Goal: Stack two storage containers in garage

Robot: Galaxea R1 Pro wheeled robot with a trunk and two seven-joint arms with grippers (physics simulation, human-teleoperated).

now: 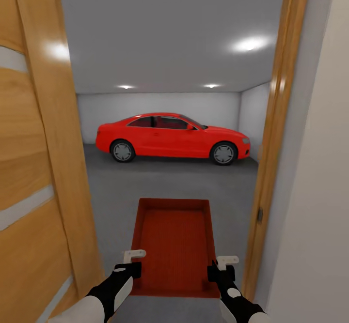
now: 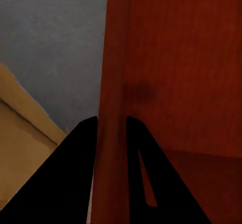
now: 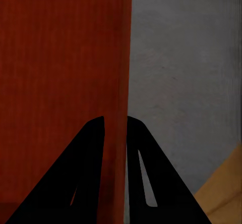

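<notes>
One container [image 1: 174, 245] being carried through doorway [image 1: 271, 168] into garage, both fingers [image 2: 75, 183] pinching its side walls; floor [image 1: 160, 182] placement, stacking still pending.

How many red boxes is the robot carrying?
1. The storage container is held out in front, left gripper and right gripper clamping its side walls. No second one is nested inside.

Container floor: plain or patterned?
Red-orange with fine ribbed lines along the container; best in the head view.
</notes>
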